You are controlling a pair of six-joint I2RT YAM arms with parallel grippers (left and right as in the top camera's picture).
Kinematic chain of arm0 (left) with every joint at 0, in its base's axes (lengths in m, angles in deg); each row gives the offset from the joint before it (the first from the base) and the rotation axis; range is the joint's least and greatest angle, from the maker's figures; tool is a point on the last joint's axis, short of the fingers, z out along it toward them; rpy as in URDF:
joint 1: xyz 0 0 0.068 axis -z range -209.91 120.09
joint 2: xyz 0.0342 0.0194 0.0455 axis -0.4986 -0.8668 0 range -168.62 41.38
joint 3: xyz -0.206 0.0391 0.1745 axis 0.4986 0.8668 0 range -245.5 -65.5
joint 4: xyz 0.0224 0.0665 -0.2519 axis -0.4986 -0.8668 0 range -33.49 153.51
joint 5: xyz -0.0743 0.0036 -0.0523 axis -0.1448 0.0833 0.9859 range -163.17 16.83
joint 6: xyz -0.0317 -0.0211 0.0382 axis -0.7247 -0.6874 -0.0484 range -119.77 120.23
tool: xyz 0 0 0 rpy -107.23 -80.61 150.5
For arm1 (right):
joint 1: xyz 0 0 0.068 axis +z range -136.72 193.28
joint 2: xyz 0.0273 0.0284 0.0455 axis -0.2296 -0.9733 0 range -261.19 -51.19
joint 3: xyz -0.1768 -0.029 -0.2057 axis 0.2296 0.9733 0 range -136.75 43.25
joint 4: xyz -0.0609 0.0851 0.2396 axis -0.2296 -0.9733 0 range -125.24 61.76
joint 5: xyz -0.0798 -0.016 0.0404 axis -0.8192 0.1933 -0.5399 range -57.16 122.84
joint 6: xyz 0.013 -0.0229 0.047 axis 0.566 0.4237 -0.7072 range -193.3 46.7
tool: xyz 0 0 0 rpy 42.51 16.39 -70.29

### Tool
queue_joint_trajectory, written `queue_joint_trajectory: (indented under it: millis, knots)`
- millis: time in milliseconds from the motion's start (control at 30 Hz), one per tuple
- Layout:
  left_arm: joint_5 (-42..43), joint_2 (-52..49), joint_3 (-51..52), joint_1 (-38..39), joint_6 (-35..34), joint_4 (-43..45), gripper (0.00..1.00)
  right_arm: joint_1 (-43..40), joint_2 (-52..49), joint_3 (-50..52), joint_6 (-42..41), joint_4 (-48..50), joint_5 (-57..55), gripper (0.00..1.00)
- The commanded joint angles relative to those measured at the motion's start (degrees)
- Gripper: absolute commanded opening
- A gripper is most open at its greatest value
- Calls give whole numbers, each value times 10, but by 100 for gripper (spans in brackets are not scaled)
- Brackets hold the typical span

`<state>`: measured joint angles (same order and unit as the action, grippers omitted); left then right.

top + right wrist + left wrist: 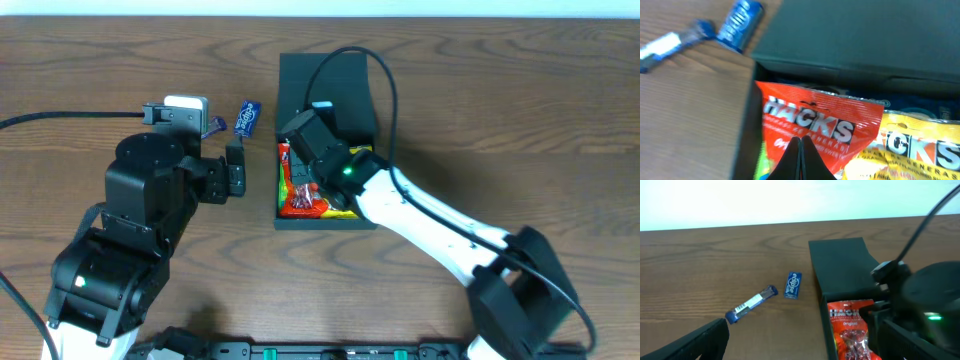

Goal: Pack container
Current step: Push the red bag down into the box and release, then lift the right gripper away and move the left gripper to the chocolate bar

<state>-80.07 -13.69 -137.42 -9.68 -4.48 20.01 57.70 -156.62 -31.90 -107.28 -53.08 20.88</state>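
The dark teal container (325, 222) lies open at the table's middle, its flap lid (330, 85) folded back. Inside are a red Hacks packet (300, 195) and a yellow Hacks packet (920, 145). My right gripper (801, 145) is shut, its tips pressed together over the red packet (815, 125) inside the box; nothing shows between the fingers. My left gripper (800, 347) is open and empty, high over the table just left of the container (842, 265). The red packet also shows in the left wrist view (850, 325).
A small blue Eclipse gum pack (247, 117) and a blue-and-white wrapped bar (751, 303) lie on the wood left of the lid. The gum pack also shows in the left wrist view (792, 285). The right arm's black cable arcs over the container.
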Motion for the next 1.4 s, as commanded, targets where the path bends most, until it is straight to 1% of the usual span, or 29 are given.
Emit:
queue_joint_trajectory:
  millis: [0,200,333,400,500,600,633,667,700,767,800,833,867,900,1033,1167,1300,1367]
  knots:
    - [-10,2,-7,-4,-5,0,95,-2,-45,-2,15,-2,-13,2]
    - [-10,2,-7,-4,-5,0,95,-6,-99,-2,30,5,-14,1]
    - [-10,2,-7,-4,-4,0,95,-5,-95,-2,60,2,8,1]
    - [-11,2,-7,-4,-4,2,95,-6,-81,-2,74,2,9,1]
    - [-13,2,-7,-4,-4,7,95,-9,-35,-2,108,2,8,1]
    - [-25,2,-7,-4,-4,8,95,-14,18,-2,118,2,8,2]
    - [-37,2,-7,-4,-4,10,95,-18,37,-2,118,2,8,4]
    - [-45,2,-7,-4,-4,11,95,-23,54,-2,118,2,8,9]
    - [-47,2,-7,-4,-4,14,95,-30,74,-2,118,2,8,11]
    - [-47,2,-7,-4,-4,20,95,-49,109,-2,120,2,8,13]
    - [-47,0,-7,-4,-4,22,95,-62,124,-2,120,1,8,20]
    - [-54,-5,-7,-4,-4,24,95,-80,139,-2,120,-2,8,32]
    - [-62,-15,-7,-4,-4,24,95,-100,149,-2,120,-5,8,39]
    - [-72,-29,-7,-4,-5,24,95,-116,153,-2,120,-10,8,50]
    - [-79,-89,-7,-4,-5,30,95,-160,155,-2,120,-28,8,55]
    - [-78,-163,-7,-7,-5,53,95,-196,155,-2,120,-32,8,68]
    - [-53,-228,-7,-46,-33,85,95,-233,155,-2,120,-16,9,73]
    - [-22,-259,-7,-83,-30,96,95,-249,155,-2,120,-6,8,75]
